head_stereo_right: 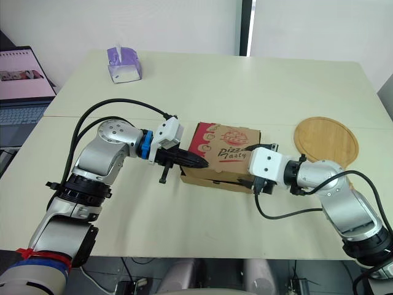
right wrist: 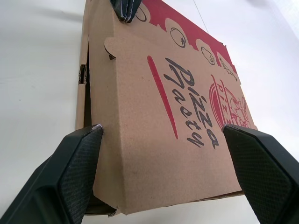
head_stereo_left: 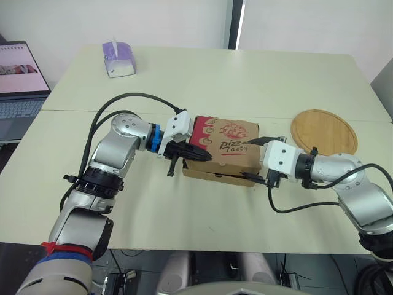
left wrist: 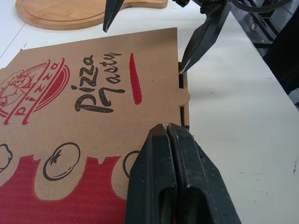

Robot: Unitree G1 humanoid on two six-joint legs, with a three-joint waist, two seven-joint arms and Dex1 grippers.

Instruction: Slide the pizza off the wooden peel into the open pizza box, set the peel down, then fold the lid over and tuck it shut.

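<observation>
— Where did your pizza box (head_stereo_left: pixel 215 171) lie?
— On the table (head_stereo_left: pixel 245 80), long axis running between your grippers, tuck edge toward the robot.
— Grippers?
— Left gripper (left wrist: pixel 167 130) pressed together atop the lid (head_stereo_left: pixel 230 138); right gripper (right wrist: pixel 162 133) spread across its end.

Left claw (head_stereo_right: pixel 201 161) and right claw (head_stereo_right: pixel 250 166) flank the pizza box (head_stereo_right: pixel 224 147).

Brown printed pizza box (head_stereo_left: pixel 226 146) folded closed mid-counter (head_stereo_left: pixel 184 80), front seemingly untucked; round wooden peel (head_stereo_left: pixel 323 131) flat just right.
</observation>
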